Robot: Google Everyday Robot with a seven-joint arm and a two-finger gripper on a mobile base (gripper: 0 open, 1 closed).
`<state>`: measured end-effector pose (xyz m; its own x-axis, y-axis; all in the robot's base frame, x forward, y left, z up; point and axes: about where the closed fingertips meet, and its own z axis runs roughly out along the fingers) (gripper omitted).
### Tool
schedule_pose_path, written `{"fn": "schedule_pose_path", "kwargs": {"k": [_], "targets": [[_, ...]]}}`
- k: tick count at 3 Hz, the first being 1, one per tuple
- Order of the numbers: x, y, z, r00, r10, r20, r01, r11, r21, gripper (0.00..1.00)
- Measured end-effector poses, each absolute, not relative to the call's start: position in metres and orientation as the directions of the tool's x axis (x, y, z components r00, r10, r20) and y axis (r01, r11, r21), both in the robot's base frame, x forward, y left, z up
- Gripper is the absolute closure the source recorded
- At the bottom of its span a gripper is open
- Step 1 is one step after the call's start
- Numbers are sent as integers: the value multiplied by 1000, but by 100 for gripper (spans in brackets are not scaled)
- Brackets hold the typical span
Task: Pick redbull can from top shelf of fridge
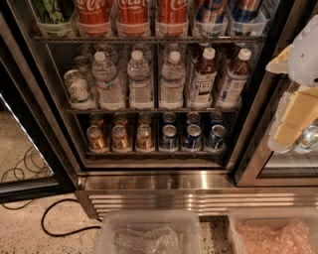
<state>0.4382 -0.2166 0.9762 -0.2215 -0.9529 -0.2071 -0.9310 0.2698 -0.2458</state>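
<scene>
A thin black cable (pixel 44 218) curls on the pale speckled floor (pixel 20 238). Two see-through plastic tubs (pixel 149 216) sit by it. The gripper (pixel 293 116) is far right.

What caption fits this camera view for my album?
Robot gripper at the right edge, apart from redbull can on top shelf of the fridge.

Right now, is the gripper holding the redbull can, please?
No, the gripper hangs at the view's right edge, apart from the redbull can on the top shelf.

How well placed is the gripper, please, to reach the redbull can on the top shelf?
Probably yes: the fridge stands open with nothing before the redbull can; the gripper hangs lower right, outside it, and must rise leftward.
</scene>
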Motion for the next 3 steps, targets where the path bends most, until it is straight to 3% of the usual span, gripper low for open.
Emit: {"fn": "schedule_pose_path", "kwargs": {"k": [1,3], "targets": [[440,-215,977,-224,-950,-220,-927,277,-253,0],[464,-208,968,-311,-862,-401,-869,429,-248,0]]}}
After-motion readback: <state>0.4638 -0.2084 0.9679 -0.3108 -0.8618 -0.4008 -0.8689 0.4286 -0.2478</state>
